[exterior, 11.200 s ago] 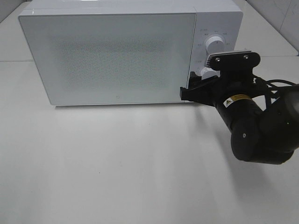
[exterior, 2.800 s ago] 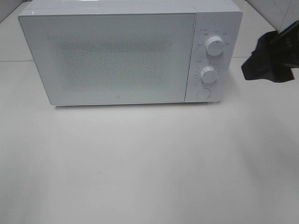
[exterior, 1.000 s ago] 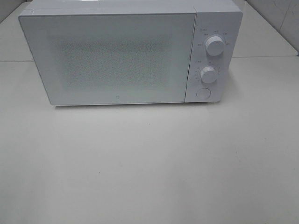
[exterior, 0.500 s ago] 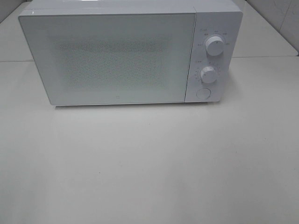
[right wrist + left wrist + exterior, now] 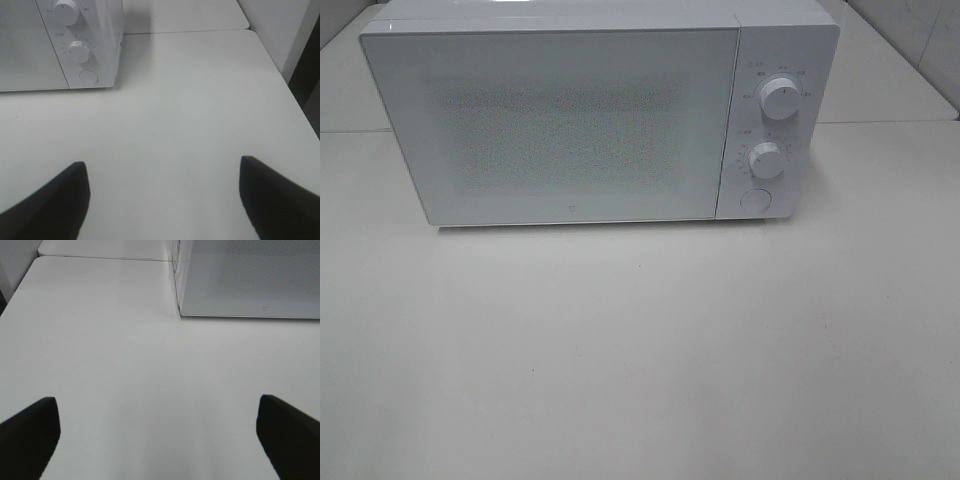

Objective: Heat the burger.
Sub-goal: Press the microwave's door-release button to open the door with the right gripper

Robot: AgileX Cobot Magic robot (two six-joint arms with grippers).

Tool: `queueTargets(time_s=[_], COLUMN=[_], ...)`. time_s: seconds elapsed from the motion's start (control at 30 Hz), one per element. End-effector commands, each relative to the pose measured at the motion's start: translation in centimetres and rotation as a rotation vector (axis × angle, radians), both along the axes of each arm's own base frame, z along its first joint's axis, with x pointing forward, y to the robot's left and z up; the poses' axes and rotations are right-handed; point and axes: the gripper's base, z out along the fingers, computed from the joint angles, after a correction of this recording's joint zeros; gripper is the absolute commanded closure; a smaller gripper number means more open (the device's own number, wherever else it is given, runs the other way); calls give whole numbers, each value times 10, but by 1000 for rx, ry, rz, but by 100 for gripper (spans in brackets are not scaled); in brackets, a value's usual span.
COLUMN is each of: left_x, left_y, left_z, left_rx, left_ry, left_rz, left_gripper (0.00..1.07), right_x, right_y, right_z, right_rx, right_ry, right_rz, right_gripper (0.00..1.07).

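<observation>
Left claw (image 5: 157, 407) and right claw (image 5: 161, 167) hang empty before a shut microwave (image 5: 600, 115), burger out of sight.

Each claw's fingers are spread wide, gripping nothing and touching nothing, with only the pale worktop (image 5: 640, 350) showing between them. Ahead of both stands the white microwave with its frosted door (image 5: 250, 280) closed; its two dials (image 5: 80, 51) and round button (image 5: 88, 76) lie on my right claw's side. I cannot see the burger anywhere. My guess is that it sits behind that door, which would explain both claws being held clear and empty.
</observation>
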Motion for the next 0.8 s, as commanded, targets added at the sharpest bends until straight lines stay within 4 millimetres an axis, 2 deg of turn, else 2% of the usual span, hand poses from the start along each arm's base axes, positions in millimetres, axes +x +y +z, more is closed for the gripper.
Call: queueTargets(time_s=[0.03, 0.8], left_x=[0, 0], left_y=[0, 0], left_z=[1, 2], left_rx=[-3, -4], left_ry=[-16, -23], left_rz=[4, 3], left_gripper=[7, 7], right_x=[-5, -5], right_y=[0, 0], right_z=[0, 0], right_rx=[-4, -4], right_ry=[-43, -43], right_rz=[0, 0], right_gripper=[32, 32])
